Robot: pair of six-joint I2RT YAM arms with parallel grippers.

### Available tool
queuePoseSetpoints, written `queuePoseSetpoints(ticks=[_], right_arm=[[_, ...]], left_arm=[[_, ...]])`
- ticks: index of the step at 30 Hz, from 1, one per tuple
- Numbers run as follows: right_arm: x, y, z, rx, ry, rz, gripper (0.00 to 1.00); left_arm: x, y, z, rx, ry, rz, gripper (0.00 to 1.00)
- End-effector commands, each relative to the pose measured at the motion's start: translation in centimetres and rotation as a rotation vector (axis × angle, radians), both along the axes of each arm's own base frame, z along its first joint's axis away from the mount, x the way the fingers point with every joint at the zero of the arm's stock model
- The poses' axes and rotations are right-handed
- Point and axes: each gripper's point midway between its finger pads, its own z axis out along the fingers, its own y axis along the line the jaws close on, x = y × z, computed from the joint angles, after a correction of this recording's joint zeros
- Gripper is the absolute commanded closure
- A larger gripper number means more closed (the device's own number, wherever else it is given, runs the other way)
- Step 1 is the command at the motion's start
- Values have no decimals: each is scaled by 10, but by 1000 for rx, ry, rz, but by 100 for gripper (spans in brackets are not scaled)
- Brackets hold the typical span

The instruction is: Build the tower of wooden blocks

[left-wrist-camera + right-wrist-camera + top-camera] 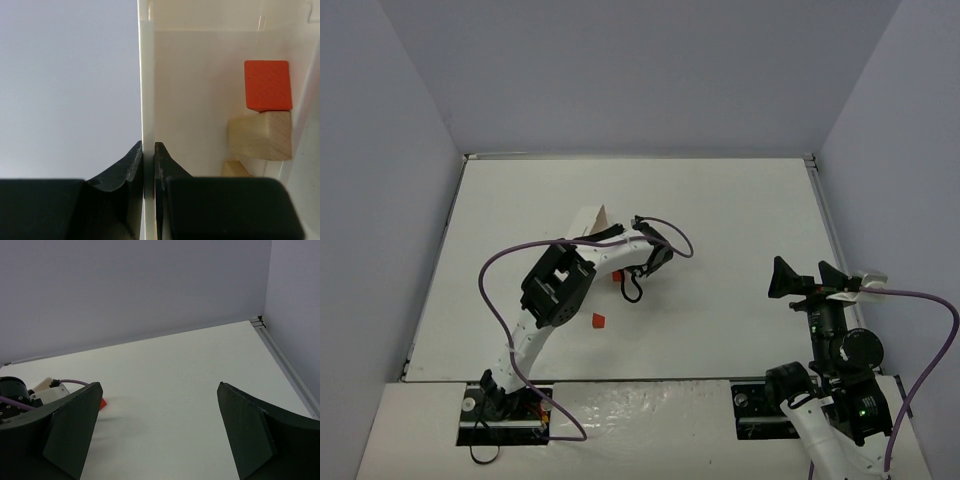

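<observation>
Left jaws are clenching the tray wall (147, 75), probably emptying it; red block (267, 85) and tan block (261, 135) are sitting just right of them. Right jaws are idling released. Next: steeper tilting.

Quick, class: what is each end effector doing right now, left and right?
Left end effector: closed on the white tray wall.
Right end effector: open, holding nothing.
</observation>
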Motion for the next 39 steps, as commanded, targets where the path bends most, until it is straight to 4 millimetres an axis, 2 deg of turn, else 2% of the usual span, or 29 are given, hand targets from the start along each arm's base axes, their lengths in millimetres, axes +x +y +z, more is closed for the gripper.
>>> queuePoseSetpoints(ticks=[1,3,5,6,9,10,19,24,26,29,30,33,36,39], right_arm=[[-2,0,24,24,-82,0,4],[-1,0,24,26,-81,2,4],[-1,1,25,24,-83,6,4],[-1,1,25,24,-81,5,4],[-1,1,24,26,-79,6,4],[-1,1,24,24,-78,5,4],[1,3,23,22,-73,12,4],[0,2,23,24,-73,9,4],[1,3,23,22,-72,12,4],[0,3,24,21,-73,17,4],[1,3,23,21,-71,12,4],[1,3,24,23,-73,13,4],[0,3,23,20,-73,14,4],[0,2,24,22,-76,9,4]], left_arm=[[-16,27,80,260,142,-37,100],[-19,13,98,206,79,-73,100],[-31,-17,120,134,-22,-164,100],[-32,-18,120,121,-32,-164,100],[-20,26,84,244,96,-49,100],[-19,32,81,242,94,-32,100],[-13,29,90,218,61,-29,100],[-6,21,97,222,66,-43,100],[-9,7,111,209,49,-85,100],[-27,-27,155,42,-102,-177,100],[-26,-24,147,32,-83,-160,100],[-10,12,101,202,40,-67,100],[-10,11,79,228,79,-57,100],[-9,9,74,237,95,-59,100]])
